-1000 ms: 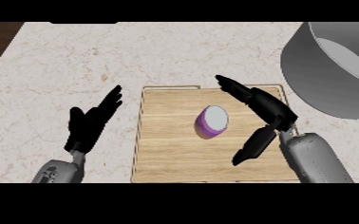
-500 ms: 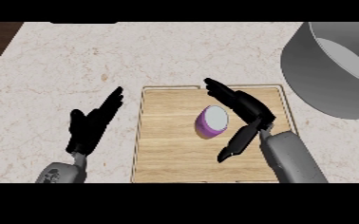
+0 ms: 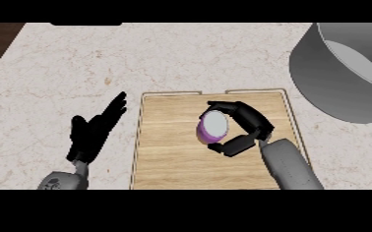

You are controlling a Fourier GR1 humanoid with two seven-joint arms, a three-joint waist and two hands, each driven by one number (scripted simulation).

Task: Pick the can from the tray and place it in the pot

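Can [image 3: 213,129] stands upright, mid-tray [image 3: 167,152]. Right hand [image 3: 243,128] curled round it from the right, fingers above, thumb below: grasping, not lifted. Judgement: seat the grip fully, then lift straight up to clear the tray's low rim. Pot [image 3: 330,76] upper right; bare surface [image 3: 145,59] between. Left hand [image 3: 93,135] open, resting left of tray.

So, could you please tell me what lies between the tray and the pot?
Nothing: in the head view, only bare counter separates the tray's right edge from the pot.
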